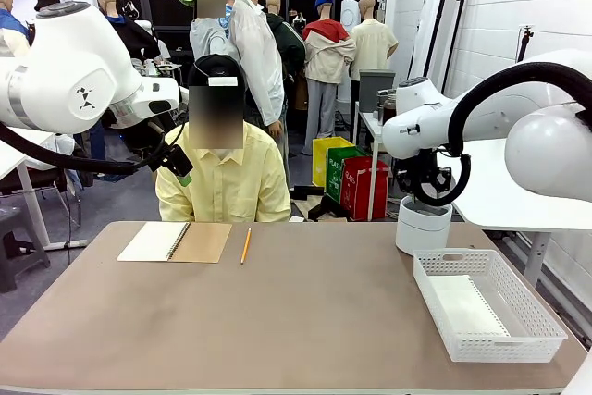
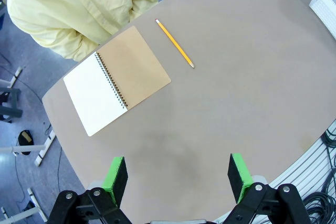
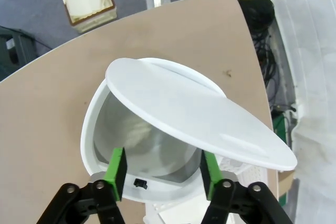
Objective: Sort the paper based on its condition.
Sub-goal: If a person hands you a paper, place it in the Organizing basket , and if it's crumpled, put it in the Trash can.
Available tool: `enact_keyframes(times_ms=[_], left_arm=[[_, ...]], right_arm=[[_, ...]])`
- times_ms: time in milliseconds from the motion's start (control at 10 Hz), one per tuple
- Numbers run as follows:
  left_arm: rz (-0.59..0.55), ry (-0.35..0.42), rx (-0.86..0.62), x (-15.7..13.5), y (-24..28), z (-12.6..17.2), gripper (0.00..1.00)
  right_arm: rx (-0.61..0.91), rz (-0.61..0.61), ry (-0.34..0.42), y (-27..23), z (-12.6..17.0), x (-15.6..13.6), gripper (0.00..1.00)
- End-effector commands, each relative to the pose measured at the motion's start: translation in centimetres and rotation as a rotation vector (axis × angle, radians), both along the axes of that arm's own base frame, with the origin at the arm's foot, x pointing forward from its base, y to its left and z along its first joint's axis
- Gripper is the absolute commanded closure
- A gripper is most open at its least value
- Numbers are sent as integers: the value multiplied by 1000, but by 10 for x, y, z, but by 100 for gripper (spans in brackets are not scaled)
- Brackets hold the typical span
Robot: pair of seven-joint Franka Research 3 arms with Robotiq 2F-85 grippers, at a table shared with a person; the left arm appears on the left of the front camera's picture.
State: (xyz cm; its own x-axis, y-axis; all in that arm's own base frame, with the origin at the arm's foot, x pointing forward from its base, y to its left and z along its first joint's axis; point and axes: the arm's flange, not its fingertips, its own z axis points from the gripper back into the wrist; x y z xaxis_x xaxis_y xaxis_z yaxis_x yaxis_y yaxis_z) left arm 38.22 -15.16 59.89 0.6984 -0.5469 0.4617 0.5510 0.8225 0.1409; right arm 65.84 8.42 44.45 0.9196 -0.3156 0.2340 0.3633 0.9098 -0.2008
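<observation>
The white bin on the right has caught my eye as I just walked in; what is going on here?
The right gripper hangs open just above the white bin, whose lid is tilted up. The left gripper is open too, raised over the table and holding nothing. A sheet of paper lies in the white basket. An open notebook and a pencil lie in front of the seated person.

The red bin [image 1: 364, 187] standing on the floor behind the table carries white lettering that looks like "PLAS…", and the green bin [image 1: 340, 171] beside it has similar print, too small for me to make out properly.
</observation>
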Motion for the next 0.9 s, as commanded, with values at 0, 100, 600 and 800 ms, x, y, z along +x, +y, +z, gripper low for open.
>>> enact_keyframes(times_ms=[0, 100, 600, 800], left_arm=[[-3, -1, -2, 0, 1, 1, 0], [-3, -1, -2, 0, 1, 1, 0], [-3, -1, -2, 0, 1, 1, 0], [-3, -1, -2, 0, 1, 1, 0]], right_arm=[[-3, -30, 5, 2, 4, 5, 0], [6, -30, 5, 2, 7, 3, 0], [13, -38, 4, 4, 12, 0, 0], [3, -5, 1, 2, 8, -1, 0]])
